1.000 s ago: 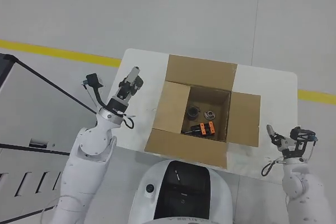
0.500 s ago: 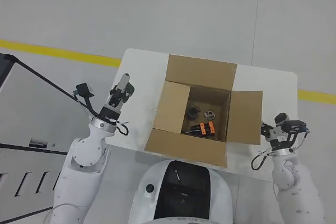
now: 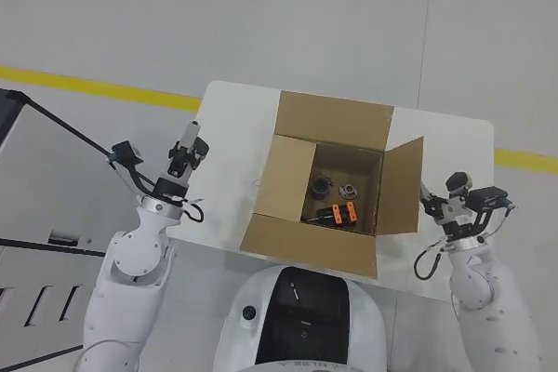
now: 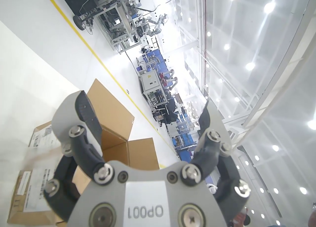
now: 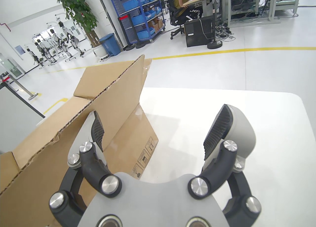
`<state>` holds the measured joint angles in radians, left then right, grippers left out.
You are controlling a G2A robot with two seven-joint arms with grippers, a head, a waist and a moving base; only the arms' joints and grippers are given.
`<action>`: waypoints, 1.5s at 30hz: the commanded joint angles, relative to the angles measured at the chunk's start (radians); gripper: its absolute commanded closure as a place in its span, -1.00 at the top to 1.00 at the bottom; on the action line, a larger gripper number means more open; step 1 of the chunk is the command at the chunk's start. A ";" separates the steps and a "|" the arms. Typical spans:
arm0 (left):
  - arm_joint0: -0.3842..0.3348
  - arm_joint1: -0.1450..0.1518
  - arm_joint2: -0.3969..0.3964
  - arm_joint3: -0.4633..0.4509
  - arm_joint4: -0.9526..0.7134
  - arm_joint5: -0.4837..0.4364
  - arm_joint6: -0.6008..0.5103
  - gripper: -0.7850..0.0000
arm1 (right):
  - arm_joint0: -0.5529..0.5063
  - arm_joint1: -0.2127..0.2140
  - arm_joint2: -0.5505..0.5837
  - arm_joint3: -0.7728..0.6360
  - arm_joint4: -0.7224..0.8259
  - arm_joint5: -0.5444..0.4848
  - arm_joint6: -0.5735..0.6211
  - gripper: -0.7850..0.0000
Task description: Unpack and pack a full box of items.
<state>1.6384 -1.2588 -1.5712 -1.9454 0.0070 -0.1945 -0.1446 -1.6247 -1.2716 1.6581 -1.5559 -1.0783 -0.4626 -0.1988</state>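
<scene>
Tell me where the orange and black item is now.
Top view: the orange and black item lies inside the open cardboard box, by the wall nearest the robot, just before two dark round parts.

You look down on a pale grey floor (image 3: 93, 37) crossed by a yellow line (image 3: 74, 84), with your white desk (image 3: 446, 139) standing on it. Farther off, a blue wire rack (image 5: 133, 6) holds blue bins near a potted plant (image 5: 74, 3). Round ceiling lights (image 4: 249, 66) shine overhead.

Right gripper (image 3: 435, 200) moved in, right flap (image 3: 402, 186) raised, apparently pushed, left gripper (image 3: 190, 139) drawn back
</scene>
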 commanded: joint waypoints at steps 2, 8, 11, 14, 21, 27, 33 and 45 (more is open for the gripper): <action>0.014 0.001 -0.019 -0.011 -0.002 -0.003 0.004 1.00 | 0.030 -0.001 -0.041 0.005 -0.041 0.004 0.006 1.00; 0.050 0.003 -0.059 -0.031 -0.001 -0.006 0.005 1.00 | 0.094 -0.003 -0.138 -0.025 -0.188 0.001 0.000 1.00; 0.066 0.004 -0.084 -0.046 -0.006 -0.001 0.016 1.00 | 0.134 -0.002 -0.184 -0.028 -0.287 -0.007 0.015 1.00; 0.087 0.004 -0.106 -0.056 -0.012 0.004 0.027 1.00 | 0.184 0.004 -0.225 -0.015 -0.432 -0.025 0.053 1.00; 0.122 0.003 -0.138 -0.068 -0.025 0.003 0.031 1.00 | 0.282 0.021 -0.264 0.022 -0.624 -0.135 0.142 1.00; 0.138 0.002 -0.158 -0.072 -0.030 -0.005 0.034 1.00 | 0.336 0.032 -0.298 0.052 -0.697 -0.238 0.174 1.00; 0.138 0.001 -0.163 -0.062 -0.035 -0.007 0.031 1.00 | 0.393 0.039 -0.353 0.097 -0.779 -0.323 0.205 1.00; 0.186 -0.001 -0.190 -0.078 -0.072 -0.008 0.015 1.00 | 0.426 0.051 -0.358 0.095 -0.773 -0.277 0.114 1.00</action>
<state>1.8185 -1.2603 -1.7550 -2.0207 -0.0498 -0.2004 -0.1204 -1.1966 -1.2223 1.2863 -1.4511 -1.8722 -0.7505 -0.0699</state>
